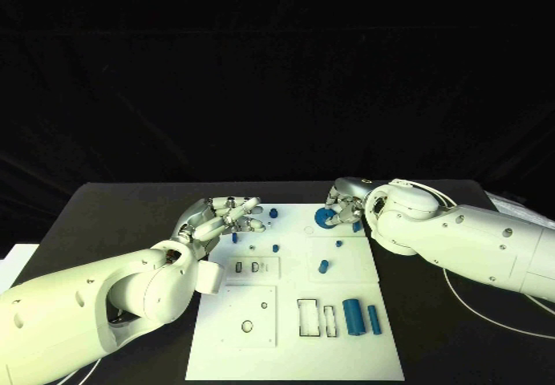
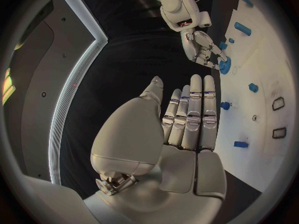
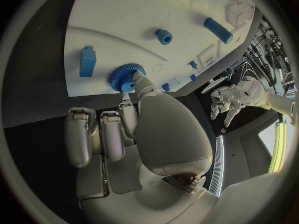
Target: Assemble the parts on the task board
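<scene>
The white task board [image 1: 289, 337] lies in the middle of the black table. My right hand [image 1: 345, 205] is at the board's far edge and pinches a blue gear [image 1: 327, 222] between thumb and a finger. In the right wrist view the gear [image 3: 127, 78] sits flat on the board at the fingertips [image 3: 144, 86]. My left hand [image 1: 225, 215] hovers over the board's far left edge with fingers spread, holding nothing; its straight fingers [image 2: 190, 115] show in the left wrist view, where the right hand [image 2: 202, 47] and the gear [image 2: 224, 64] are also seen.
Two blue cylinders [image 1: 351, 317] [image 1: 374, 318] lie at the board's near right beside rectangular slots [image 1: 309, 316]. Small blue pieces [image 1: 324, 265] [image 1: 273, 212] [image 1: 235, 237] stand further up the board. A blue block [image 3: 87, 61] is close to the gear. White cables [image 1: 486, 309] run along the table at right.
</scene>
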You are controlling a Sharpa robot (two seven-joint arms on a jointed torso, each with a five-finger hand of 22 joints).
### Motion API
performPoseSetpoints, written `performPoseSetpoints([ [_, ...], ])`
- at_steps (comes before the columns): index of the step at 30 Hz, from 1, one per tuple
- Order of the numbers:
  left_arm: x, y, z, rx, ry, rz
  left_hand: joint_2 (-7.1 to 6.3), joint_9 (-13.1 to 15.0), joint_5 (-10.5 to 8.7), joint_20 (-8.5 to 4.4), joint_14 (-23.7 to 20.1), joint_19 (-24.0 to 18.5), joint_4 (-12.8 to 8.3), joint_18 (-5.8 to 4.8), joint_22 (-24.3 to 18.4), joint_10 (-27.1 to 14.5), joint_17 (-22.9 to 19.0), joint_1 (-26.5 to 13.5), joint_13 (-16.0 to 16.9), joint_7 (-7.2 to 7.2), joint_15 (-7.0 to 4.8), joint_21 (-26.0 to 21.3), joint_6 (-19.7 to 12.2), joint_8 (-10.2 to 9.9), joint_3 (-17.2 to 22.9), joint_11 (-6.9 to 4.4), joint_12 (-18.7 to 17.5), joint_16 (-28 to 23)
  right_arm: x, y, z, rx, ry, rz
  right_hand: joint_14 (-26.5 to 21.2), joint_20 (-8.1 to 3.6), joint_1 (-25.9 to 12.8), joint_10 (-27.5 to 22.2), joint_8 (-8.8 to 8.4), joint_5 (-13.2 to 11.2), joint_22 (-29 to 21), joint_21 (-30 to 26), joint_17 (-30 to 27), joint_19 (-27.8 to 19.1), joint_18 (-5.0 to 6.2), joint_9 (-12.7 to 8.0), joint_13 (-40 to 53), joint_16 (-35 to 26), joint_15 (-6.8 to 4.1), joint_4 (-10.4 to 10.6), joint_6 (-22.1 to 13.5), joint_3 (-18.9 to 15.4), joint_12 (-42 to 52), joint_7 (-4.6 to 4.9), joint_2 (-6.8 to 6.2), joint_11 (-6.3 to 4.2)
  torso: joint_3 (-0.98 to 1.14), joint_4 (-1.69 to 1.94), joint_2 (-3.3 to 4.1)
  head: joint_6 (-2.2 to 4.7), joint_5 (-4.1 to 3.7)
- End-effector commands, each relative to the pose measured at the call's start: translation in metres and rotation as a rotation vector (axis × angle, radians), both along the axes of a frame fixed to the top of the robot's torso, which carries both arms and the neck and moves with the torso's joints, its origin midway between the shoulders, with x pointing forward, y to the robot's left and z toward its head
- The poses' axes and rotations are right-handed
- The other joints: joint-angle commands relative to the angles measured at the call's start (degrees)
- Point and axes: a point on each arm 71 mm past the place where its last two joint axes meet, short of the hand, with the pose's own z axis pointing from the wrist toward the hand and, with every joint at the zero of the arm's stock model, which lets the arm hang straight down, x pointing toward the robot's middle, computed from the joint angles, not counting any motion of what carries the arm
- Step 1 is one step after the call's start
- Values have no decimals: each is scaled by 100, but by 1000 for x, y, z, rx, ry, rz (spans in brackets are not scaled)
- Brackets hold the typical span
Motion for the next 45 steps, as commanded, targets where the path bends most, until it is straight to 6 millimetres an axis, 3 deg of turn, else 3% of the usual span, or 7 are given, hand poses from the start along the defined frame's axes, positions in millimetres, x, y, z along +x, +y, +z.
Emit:
performPoseSetpoints([
  [1, 0, -2, 1, -12, -5, -19, 63, -5, 6, 17, -32, -41, -45, 88, 7, -11, 18, -16, 11, 18, -4, 14, -1, -38, 9, 19, -22, -30, -3, 2, -9, -63, -8, 13, 444, -28, 58, 228, 59, 0, 449, 44, 670, 47, -90, 34, 195, 27, -70, -13, 218, 75, 51, -102, 132, -193, 2, -1, 1, -1, -6],
  [13, 1, 2, 1, -10, -6, -11, 66, -4, 6, 18, -33, -43, -49, 89, 8, -11, 22, -15, 12, 17, -4, 15, -1, -39, 8, 19, -24, -31, -19, 19, 10, 27, -234, 53, 459, -99, -91, 341, 69, 154, 693, 140, 743, 212, -144, 64, 340, 59, -144, -47, 433, 342, 174, -193, 103, -274, -10, 20, -1, 29, -32],
  [22, 5, 12, -3, -37, 43, 29, 72, -4, 6, 19, -35, -46, -58, 90, 9, -12, 28, -8, 13, 17, -5, 17, -1, -42, 11, 19, -28, -33, -29, 53, 16, 85, -234, 113, 455, -111, -192, 343, 24, 208, 717, 150, 729, 226, -149, 58, 339, 52, -149, -32, 431, 446, 153, -193, 73, -278, -3, 17, 9, 50, -25],
  [33, 12, 24, -6, -32, 41, 70, 77, -3, 6, 20, -43, -54, -73, 91, 10, -9, 35, 6, 15, 13, -4, 17, 2, -43, 15, 16, -31, -38, -27, 91, 8, 85, -193, 168, 453, -112, -212, 340, 8, 194, 714, 148, 718, 223, -148, 55, 337, 46, -147, -37, 424, 478, 144, -188, 59, -275, -1, 13, 14, 30, 15],
  [45, 15, 28, -7, -28, 35, 86, 78, -3, 6, 21, -49, -59, -79, 91, 10, -7, 38, 12, 16, 12, -4, 17, 4, -44, 17, 16, -32, -41, -27, 112, -8, 53, -142, 202, 451, -110, -269, 336, -21, 149, 715, 148, 709, 222, -149, 51, 338, 41, -141, -40, 415, 519, 133, -177, 22, -265, 2, 5, 13, -14, 56],
])
